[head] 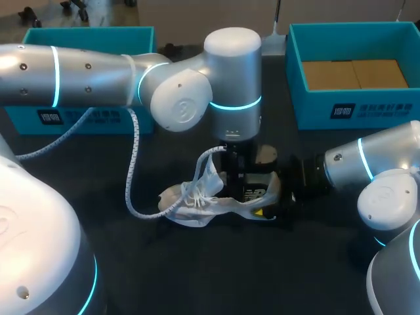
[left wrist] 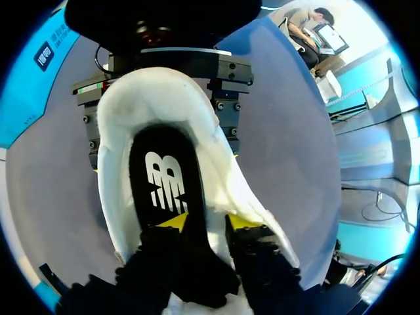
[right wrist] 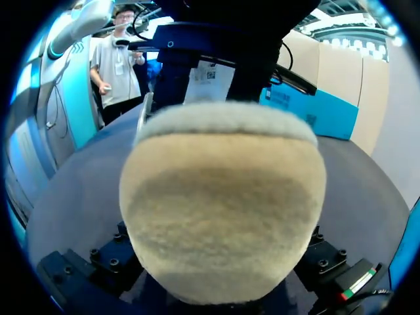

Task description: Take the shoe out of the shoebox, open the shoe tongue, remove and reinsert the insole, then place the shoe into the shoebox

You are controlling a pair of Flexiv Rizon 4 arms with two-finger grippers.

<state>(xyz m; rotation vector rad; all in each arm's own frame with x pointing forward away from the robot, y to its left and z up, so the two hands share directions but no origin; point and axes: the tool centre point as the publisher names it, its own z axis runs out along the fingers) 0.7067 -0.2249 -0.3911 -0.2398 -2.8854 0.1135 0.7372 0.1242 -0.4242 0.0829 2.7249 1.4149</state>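
White shoe (head: 197,197) on the table (head: 197,269), right gripper (head: 266,198) clamped on its heel at 3 o'clock, left gripper (left wrist: 209,223) down over the black insole (left wrist: 164,177), can't tell if it's gripping.

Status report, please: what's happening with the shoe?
Right gripper shut on shoe at the heel, out on the table. Left gripper down in the shoe, at the black insole. Left arm's cable loops close to the toe.

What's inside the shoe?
A black insole with a white logo lies inside the white shoe. The left gripper sits in the opening and covers part of the insole.
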